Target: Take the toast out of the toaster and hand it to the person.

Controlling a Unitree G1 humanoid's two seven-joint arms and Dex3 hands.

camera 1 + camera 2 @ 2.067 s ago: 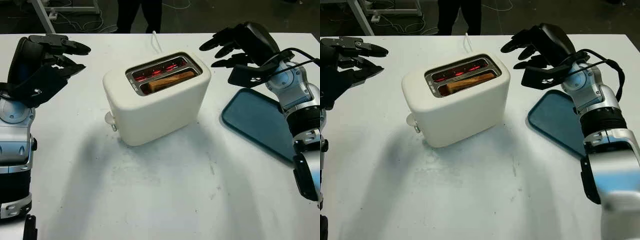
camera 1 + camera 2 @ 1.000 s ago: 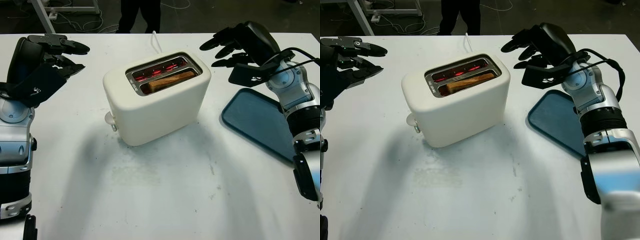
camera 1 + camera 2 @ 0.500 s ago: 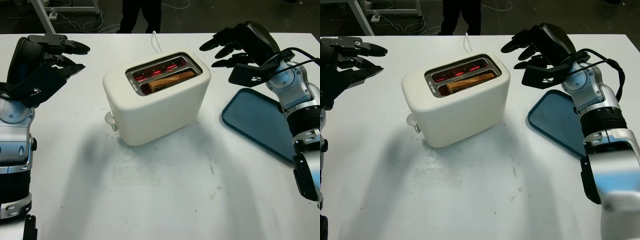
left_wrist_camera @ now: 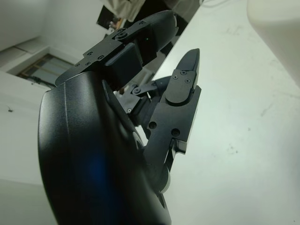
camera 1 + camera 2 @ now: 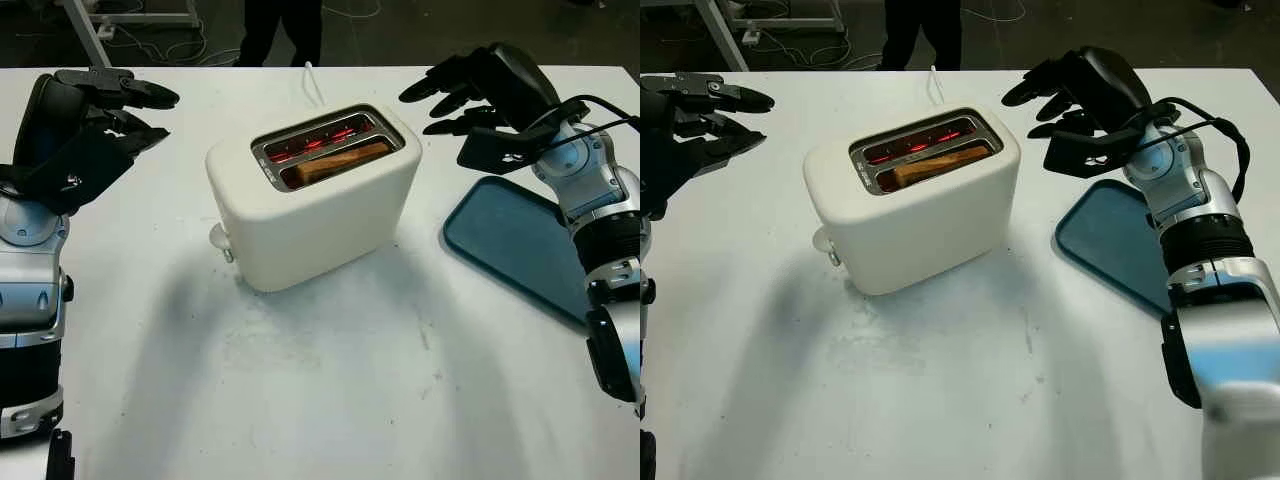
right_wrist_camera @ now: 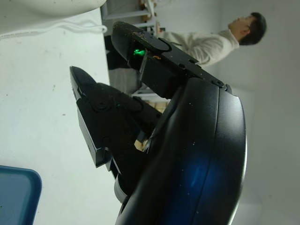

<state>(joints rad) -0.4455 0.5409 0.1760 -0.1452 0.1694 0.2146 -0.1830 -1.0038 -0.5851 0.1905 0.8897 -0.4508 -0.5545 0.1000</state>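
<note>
A cream toaster (image 5: 312, 200) stands mid-table with its slots glowing red. A slice of toast (image 5: 342, 160) sits in the nearer slot, its top edge just below the rim. My left hand (image 5: 140, 110) hovers open to the left of the toaster, well apart from it. My right hand (image 5: 440, 95) hovers open to the toaster's right, above the table and a short way from its top corner. A person (image 5: 282, 30) stands beyond the far table edge; the same person (image 6: 206, 44) appears in the right wrist view.
A blue tray (image 5: 515, 245) lies flat on the table at the right, under my right forearm. The toaster's white cord (image 5: 312, 82) runs off the far edge. The toaster's lever knob (image 5: 218, 238) sticks out on its left end.
</note>
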